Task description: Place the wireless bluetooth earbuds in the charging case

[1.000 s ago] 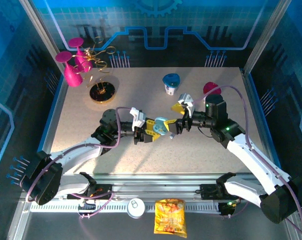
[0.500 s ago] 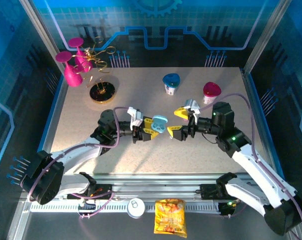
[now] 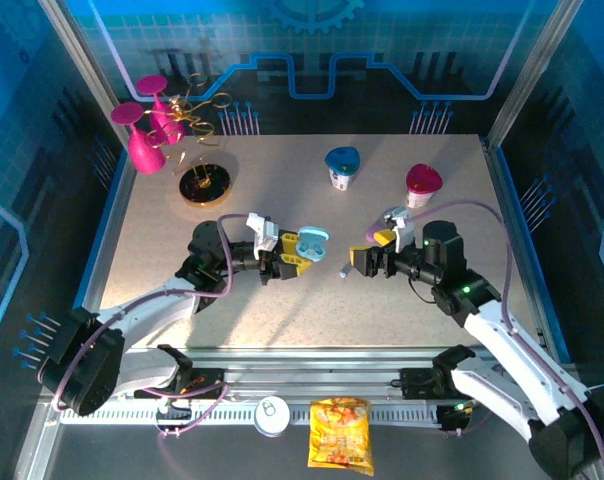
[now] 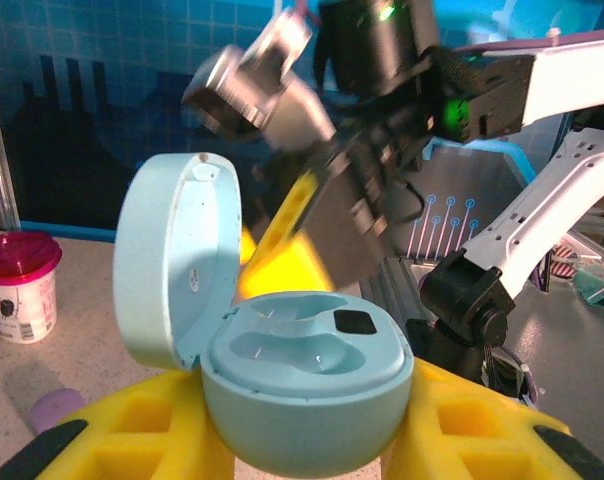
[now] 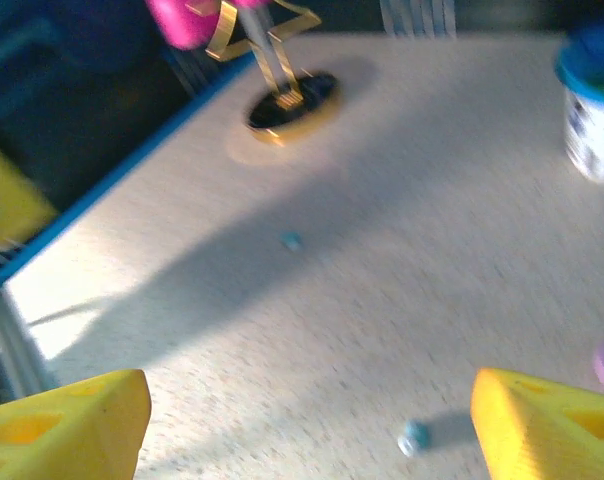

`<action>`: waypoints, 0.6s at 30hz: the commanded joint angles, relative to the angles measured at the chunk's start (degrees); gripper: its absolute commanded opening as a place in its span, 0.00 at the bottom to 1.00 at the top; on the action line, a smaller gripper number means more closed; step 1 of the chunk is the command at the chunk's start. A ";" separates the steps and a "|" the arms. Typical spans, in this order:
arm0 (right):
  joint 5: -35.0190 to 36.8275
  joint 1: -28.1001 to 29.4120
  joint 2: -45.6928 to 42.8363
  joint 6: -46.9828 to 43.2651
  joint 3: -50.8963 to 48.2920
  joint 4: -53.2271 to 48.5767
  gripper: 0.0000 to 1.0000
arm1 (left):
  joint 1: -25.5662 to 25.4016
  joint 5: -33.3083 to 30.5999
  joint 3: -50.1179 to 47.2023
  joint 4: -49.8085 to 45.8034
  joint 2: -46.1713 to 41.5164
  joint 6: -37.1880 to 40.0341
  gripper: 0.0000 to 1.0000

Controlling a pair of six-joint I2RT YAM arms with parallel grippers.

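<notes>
- Earbud (image 5: 414,437) pick-up looks like the step in hand: on the bench (image 3: 272,170) the pale blue bud lies loose, near the middle.
- Right gripper (image 3: 369,250), just right of it, has fingers wide and empty.
- Left gripper (image 3: 294,258), left of it, has fingers clamped on the charging case (image 4: 307,390), lid open, wells apparently empty.
- Next move calls for a gentle, well-centred pinch on that tiny bud.

Blue cup (image 3: 342,166), pink cup (image 3: 422,183), prob. chips bag (image 3: 341,434).

Blue earbud (image 5: 414,437) on table (image 5: 432,250); gripper (image 5: 312,430) spread wide.
</notes>
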 commanded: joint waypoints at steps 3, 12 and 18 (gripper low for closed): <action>6.59 -0.60 9.15 6.54 -1.09 -3.18 0.81 | 0.31 0.08 -0.33 0.60 -2.03 -0.28 0.34; 1.51 2.17 27.83 10.08 1.42 3.84 0.64 | 0.31 0.34 -0.59 -0.11 -2.96 -0.30 0.34; 0.16 3.74 35.22 10.50 2.78 6.74 0.53 | 0.31 0.18 -0.42 -1.53 -3.50 0.59 0.34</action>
